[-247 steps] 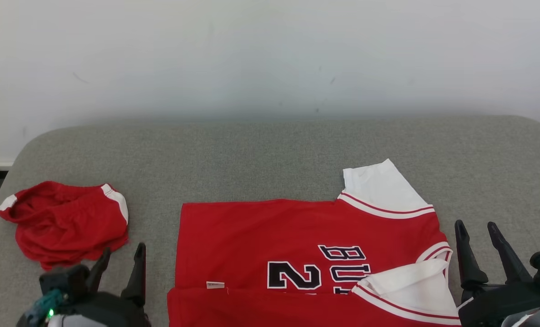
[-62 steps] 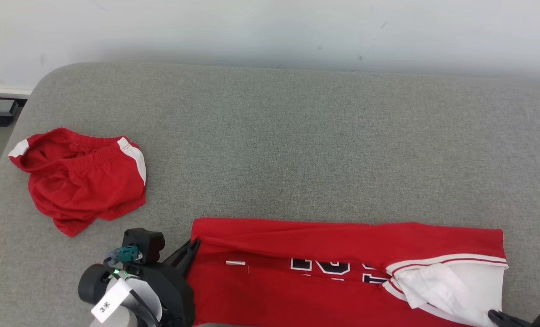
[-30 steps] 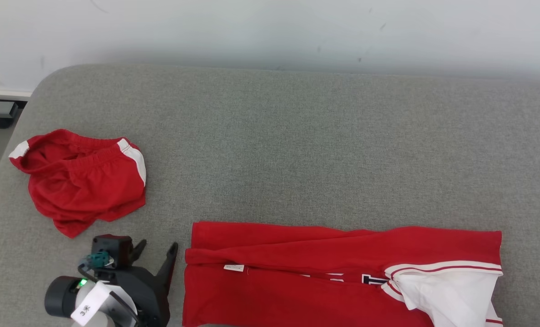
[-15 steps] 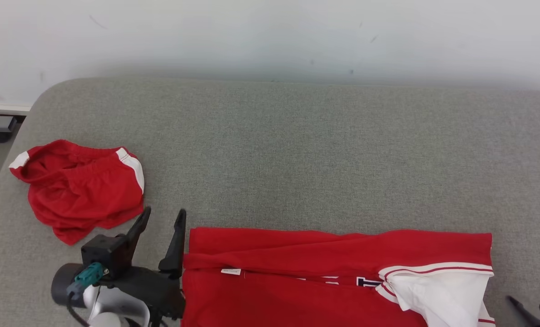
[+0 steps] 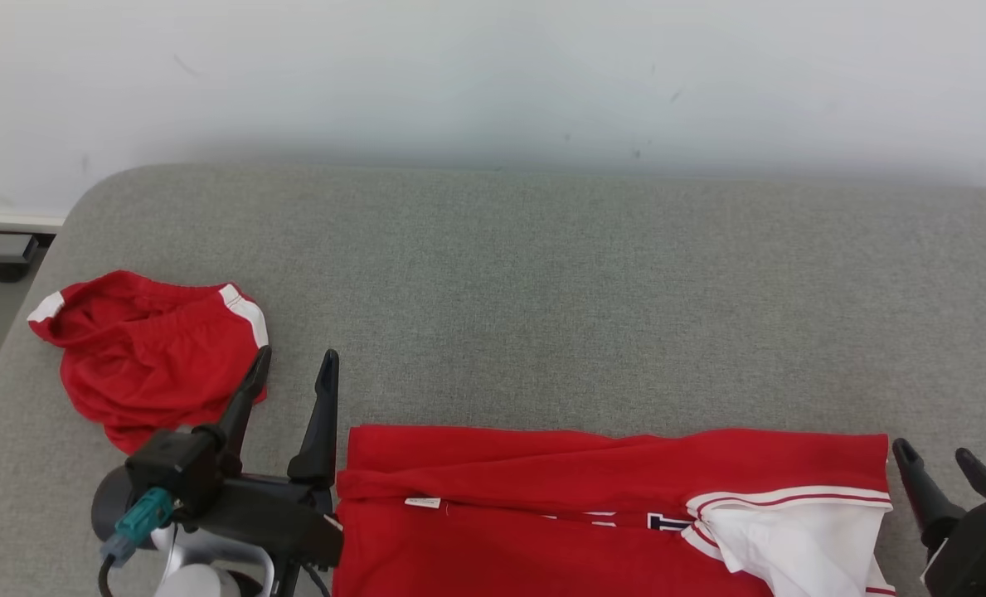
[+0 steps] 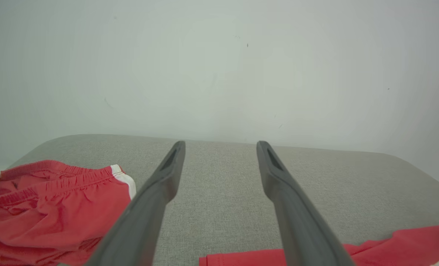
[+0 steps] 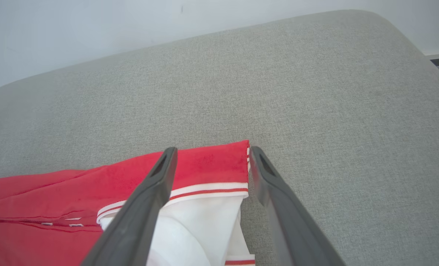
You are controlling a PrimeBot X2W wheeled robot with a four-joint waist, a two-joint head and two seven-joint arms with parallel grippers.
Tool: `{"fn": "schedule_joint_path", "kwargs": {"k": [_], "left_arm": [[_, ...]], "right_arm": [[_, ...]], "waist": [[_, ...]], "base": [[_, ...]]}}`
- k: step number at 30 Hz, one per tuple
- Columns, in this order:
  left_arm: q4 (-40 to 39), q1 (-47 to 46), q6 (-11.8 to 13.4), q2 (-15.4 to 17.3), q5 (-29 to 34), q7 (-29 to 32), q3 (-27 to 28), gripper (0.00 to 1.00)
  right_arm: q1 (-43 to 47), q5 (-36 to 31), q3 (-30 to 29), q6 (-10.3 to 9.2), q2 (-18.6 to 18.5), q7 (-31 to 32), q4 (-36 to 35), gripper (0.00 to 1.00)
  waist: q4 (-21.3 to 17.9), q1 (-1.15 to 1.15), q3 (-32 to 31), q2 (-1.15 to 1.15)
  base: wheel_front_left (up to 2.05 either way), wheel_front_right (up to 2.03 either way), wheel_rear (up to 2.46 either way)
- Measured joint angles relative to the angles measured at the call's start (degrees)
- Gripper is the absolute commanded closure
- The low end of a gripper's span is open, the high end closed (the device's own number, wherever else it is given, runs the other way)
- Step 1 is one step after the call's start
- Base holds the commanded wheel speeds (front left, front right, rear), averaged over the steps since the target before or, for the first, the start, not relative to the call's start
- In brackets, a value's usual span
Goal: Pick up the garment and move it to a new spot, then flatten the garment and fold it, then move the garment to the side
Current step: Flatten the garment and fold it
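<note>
The garment, a red jersey (image 5: 584, 497) with a white sleeve (image 5: 791, 539), lies folded lengthwise into a long strip at the near edge of the grey cushion. My left gripper (image 5: 297, 356) stands open just left of the jersey's left end, empty, its fingers pointing away from me. In the left wrist view the left gripper (image 6: 221, 144) frames bare cushion, with the jersey (image 6: 407, 244) at the lower right. My right gripper (image 5: 932, 450) is open just off the jersey's right end. In the right wrist view the right gripper (image 7: 212, 149) hovers over the jersey's right corner (image 7: 204, 166), holding nothing.
Crumpled red shorts (image 5: 153, 365) with white trim lie at the left, close to my left fingers; the shorts (image 6: 49, 207) also show in the left wrist view. The grey cushion (image 5: 542, 290) stretches back to a white wall. Its rounded left edge drops to the floor.
My left gripper has come forward and up beside the jersey's left end. The right gripper, at the lower right of the head view, has lowered slightly. The camera tilted slightly; the jersey lies as before.
</note>
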Motion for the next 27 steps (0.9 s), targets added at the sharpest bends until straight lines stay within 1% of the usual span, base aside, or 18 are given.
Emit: {"fn": "schedule_joint_path", "kwargs": {"k": [1,2,4,5,7,13,17,21,27], "left_arm": [[0.0,0.1,0.0,0.0,0.0,-0.3,0.0,0.0],[0.0,0.8,0.0,0.0,0.0,-0.5,0.0,0.0],[0.1,1.7,0.0,0.0,-0.1,-0.6,0.1,0.0],[0.1,2.2,0.0,0.0,-0.1,-1.0,0.3,0.0],[0.3,2.8,0.1,0.1,-0.2,-1.0,0.7,0.0],[1.8,5.3,0.2,0.4,-2.0,-0.9,1.4,0.0],[2.0,7.1,0.4,0.5,-2.2,-0.9,1.6,0.0],[2.3,7.1,0.6,0.6,-2.3,-0.4,2.0,0.0],[2.4,7.1,0.7,0.6,-2.3,-0.2,2.4,0.0]], "right_arm": [[-0.2,-0.3,0.4,0.34,0.5,-1.5,0.5,0.0],[-0.2,-0.9,1.0,0.92,1.3,-4.4,1.6,0.0],[-0.2,-1.8,2.0,1.82,1.7,-7.7,2.1,0.0],[-0.4,-2.2,2.3,1.86,2.2,-9.2,2.2,0.0],[-0.4,-3.4,3.1,2.6,3.0,-12.2,2.9,0.0],[-1.6,-5.8,5.1,3.31,5.1,-20.4,5.0,0.0],[-2.2,-6.9,5.6,4.1,5.3,-24.3,6.8,0.0],[-2.8,-7.8,5.4,4.25,5.4,-28.3,8.2,0.0],[-3.0,-7.8,5.4,4.37,5.9,-32.3,10.4,0.0]], "waist": [[-0.1,0.0,-0.3,0.0],[-0.2,0.0,-0.7,0.0],[-0.4,0.0,-1.2,0.0],[-0.5,0.0,-1.4,0.0],[-0.8,0.0,-2.0,0.0],[-1.7,0.0,-3.7,0.0],[-2.5,0.0,-4.6,0.0],[-3.3,0.0,-5.2,0.0],[-4.0,0.0,-5.8,0.0]], "base": [[0.0,0.0,0.0],[0.0,0.0,0.0],[0.0,0.0,0.0],[0.0,0.0,0.0],[0.0,0.0,0.0],[0.0,0.0,0.0],[0.0,0.0,0.0],[0.0,0.0,0.0],[0.0,0.0,0.0]]}}
